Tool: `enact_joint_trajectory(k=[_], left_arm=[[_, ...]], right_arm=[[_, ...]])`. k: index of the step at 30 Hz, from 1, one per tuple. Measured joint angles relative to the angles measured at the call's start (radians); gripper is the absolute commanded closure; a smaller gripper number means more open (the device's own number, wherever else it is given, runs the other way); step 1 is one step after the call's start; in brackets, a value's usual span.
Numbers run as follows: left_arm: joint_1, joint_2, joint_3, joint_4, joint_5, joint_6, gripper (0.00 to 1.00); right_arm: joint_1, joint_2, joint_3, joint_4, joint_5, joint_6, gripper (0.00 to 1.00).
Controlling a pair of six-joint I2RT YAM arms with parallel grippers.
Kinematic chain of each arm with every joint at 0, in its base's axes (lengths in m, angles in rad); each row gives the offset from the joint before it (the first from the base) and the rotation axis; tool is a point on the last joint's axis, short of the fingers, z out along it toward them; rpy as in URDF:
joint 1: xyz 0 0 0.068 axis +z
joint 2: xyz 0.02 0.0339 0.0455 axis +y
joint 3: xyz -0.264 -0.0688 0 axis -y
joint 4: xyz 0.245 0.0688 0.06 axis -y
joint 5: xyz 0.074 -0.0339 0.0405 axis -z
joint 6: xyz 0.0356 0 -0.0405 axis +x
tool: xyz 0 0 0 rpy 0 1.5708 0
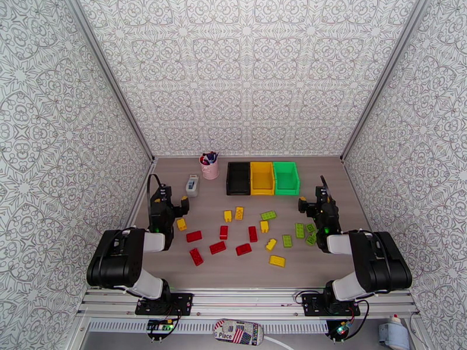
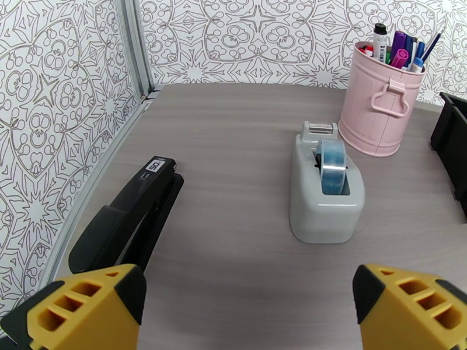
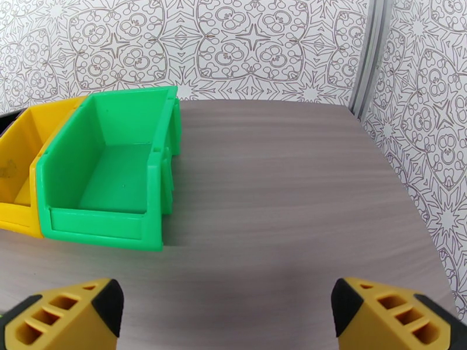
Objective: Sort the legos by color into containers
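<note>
My left hand (image 2: 248, 298) and right hand (image 3: 227, 301) gape empty, the legos (image 1: 218, 247) lie loose on the worktop (image 3: 280, 170) short of the containers (image 1: 262, 192), and the bunched green ones (image 1: 299, 230) risk a double pick.

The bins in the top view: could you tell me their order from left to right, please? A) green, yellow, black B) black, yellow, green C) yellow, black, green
B: the black bin is leftmost, the yellow bin in the middle, the green bin rightmost.
</note>
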Motion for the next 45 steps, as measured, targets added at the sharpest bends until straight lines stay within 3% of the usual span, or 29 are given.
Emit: enact_joint_trajectory(k=[26, 32, 38, 42, 45], left_arm=[[0.019, -0.022, 0.0, -0.024, 0.021, -0.003, 0.01], [-0.01, -0.295, 0.03, -0.234, -0.068, -0.013, 0.01], [-0.074, -0.671, 0.101, -0.493, -0.186, -0.171, 0.01], [-0.076, -0.911, 0.149, -0.728, -0.228, -0.313, 0.01], [-0.076, -1.076, 0.152, -0.917, -0.248, -0.419, 0.01]], right_arm=[[0.0, -0.006, 0.0, -0.006, 0.002, 0.002, 0.01], [0.0, -0.241, 0.016, -0.196, 0.055, 0.029, 0.01], [-0.001, -0.501, 0.211, -0.652, 0.126, 0.227, 0.01], [-0.004, -0.54, 0.339, -0.942, 0.038, 0.349, 0.01], [-0.004, -0.562, 0.327, -1.093, -0.048, 0.426, 0.02]])
